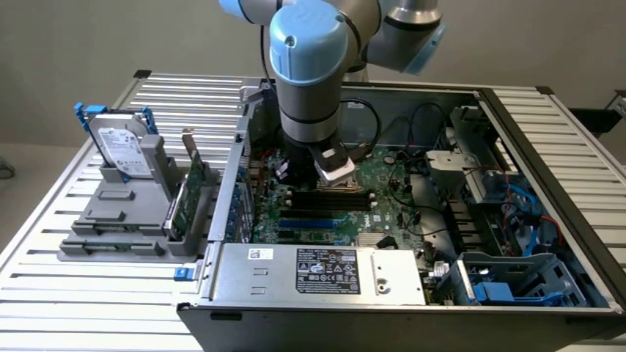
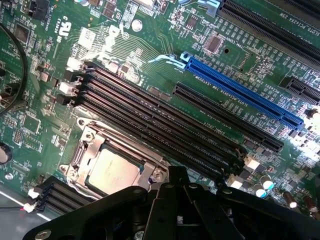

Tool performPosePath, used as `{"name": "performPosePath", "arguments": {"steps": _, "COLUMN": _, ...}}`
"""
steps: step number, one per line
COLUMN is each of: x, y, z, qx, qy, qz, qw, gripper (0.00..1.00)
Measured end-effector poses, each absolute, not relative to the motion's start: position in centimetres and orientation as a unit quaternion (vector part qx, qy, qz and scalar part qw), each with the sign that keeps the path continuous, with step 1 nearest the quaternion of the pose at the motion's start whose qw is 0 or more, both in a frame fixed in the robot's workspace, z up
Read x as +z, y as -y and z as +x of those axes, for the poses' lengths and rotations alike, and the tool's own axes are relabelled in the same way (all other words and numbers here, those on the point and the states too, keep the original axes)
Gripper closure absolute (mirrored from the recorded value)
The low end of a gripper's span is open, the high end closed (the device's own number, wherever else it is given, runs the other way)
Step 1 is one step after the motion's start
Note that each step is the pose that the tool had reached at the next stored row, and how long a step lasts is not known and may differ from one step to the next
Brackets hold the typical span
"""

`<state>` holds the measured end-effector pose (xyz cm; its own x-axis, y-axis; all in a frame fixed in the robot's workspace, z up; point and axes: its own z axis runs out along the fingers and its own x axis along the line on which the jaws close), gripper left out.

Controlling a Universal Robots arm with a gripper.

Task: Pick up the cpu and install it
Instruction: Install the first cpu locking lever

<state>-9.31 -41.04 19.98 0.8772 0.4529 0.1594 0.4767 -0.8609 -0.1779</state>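
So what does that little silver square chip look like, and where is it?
The chip is a small flat square with a dull silver-beige metal top that looks smooth and plain. It lies flat inside the socket on the green board, with a shiny metal frame around its edges. One corner is hidden behind the black gripper, which hangs close over it. Long black slots run beside the socket. Whether the gripper touches the chip can't be told.
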Motion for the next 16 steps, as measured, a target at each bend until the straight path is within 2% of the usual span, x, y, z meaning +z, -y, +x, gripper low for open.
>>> {"name": "performPosePath", "arguments": {"steps": 16, "x": 19.67, "y": 41.02, "z": -9.33, "qx": -0.056, "qy": 0.241, "qz": -0.963, "qw": 0.106, "gripper": 0.89}}
